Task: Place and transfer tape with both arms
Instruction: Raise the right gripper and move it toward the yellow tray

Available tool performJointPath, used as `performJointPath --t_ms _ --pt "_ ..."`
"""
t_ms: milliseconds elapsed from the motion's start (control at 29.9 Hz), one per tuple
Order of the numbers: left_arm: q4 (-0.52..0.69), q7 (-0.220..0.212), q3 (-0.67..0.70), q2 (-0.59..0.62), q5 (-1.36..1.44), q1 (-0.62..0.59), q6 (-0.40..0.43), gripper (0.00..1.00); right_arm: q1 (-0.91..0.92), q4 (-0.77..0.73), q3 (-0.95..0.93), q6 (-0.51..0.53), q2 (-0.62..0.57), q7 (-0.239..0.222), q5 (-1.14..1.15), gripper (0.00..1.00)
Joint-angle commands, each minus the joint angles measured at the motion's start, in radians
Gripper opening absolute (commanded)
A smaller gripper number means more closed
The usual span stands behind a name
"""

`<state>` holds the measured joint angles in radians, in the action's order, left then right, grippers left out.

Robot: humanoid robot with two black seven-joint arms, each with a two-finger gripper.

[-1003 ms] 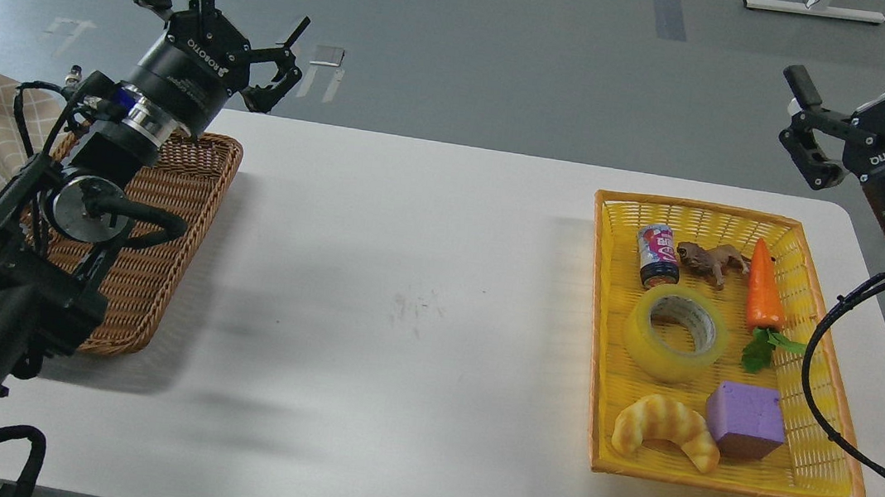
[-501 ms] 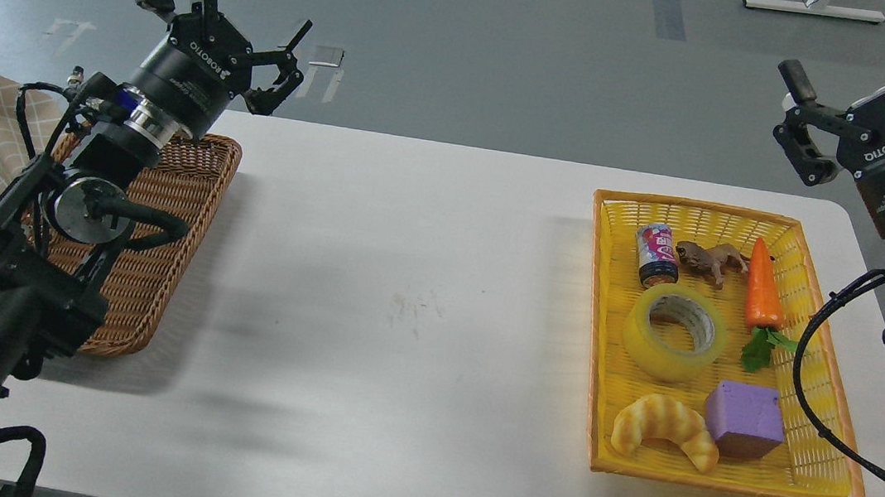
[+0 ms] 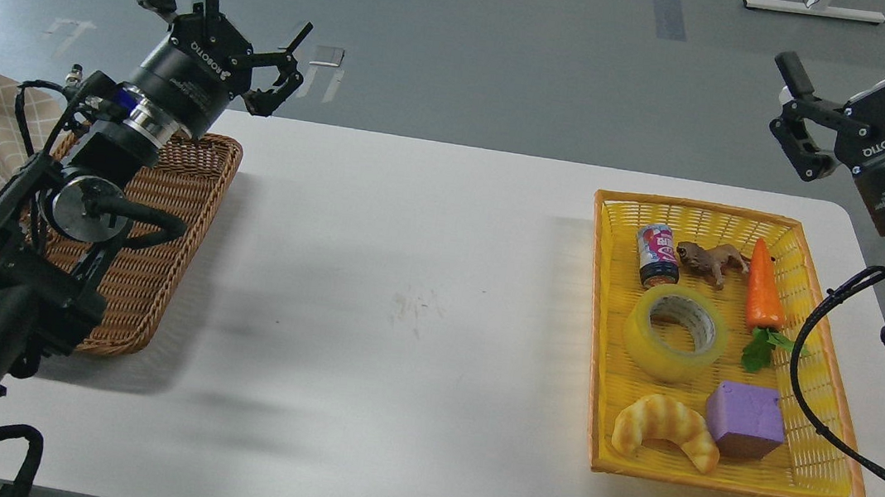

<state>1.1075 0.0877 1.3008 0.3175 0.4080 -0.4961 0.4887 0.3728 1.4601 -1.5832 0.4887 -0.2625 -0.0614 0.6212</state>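
Tape (image 3: 675, 333) lies flat in the yellow basket (image 3: 816, 483), untouched. Both end effectors, left (image 3: 243, 34) and right (image 3: 869, 47), hang open and high. Right should drop straight down, pinching one wall through the core, avoiding the carrot (image 3: 763, 285).

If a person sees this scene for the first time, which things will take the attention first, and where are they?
The yellow basket on the right of the white table stands out, with the tape in its middle among a carrot, a croissant and a purple block. The left end effector and the right end effector are both raised and open, holding nothing.
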Motion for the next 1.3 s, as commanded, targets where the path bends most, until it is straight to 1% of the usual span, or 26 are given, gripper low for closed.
performJointPath --t_ms 0,134,267,535,802,903,1070,1270 --pt "0.002 0.003 0.003 -0.003 0.000 -0.001 0.000 0.98 0.000 0.002 0.000 0.000 0.000 0.000 0.000 1.00" --pt "0.006 0.004 0.003 -0.005 0.000 -0.002 0.000 0.98 0.000 0.003 0.000 0.000 0.002 0.000 0.002 1.00" --pt "0.037 0.004 0.006 -0.003 0.002 -0.001 0.000 0.98 0.003 0.002 0.002 0.000 0.003 0.000 0.003 1.00" --pt "0.040 0.007 0.006 0.005 0.002 0.001 0.000 0.98 0.011 0.000 0.003 0.000 0.005 -0.003 0.005 1.00" --pt "0.046 0.000 0.005 -0.008 0.002 0.001 0.000 0.98 0.020 0.008 0.015 0.000 0.006 -0.008 0.012 1.00" --pt "0.051 0.001 0.008 0.006 0.002 0.002 0.000 0.98 0.011 0.059 0.022 0.000 0.032 -0.008 0.041 1.00" --pt "0.057 0.006 0.015 -0.006 0.002 0.002 0.000 0.98 0.009 0.052 0.022 0.000 0.058 -0.002 0.046 1.00" --pt "0.100 0.009 0.018 -0.032 0.032 0.042 0.000 0.98 -0.020 0.056 0.020 0.000 0.051 -0.002 0.052 1.00"
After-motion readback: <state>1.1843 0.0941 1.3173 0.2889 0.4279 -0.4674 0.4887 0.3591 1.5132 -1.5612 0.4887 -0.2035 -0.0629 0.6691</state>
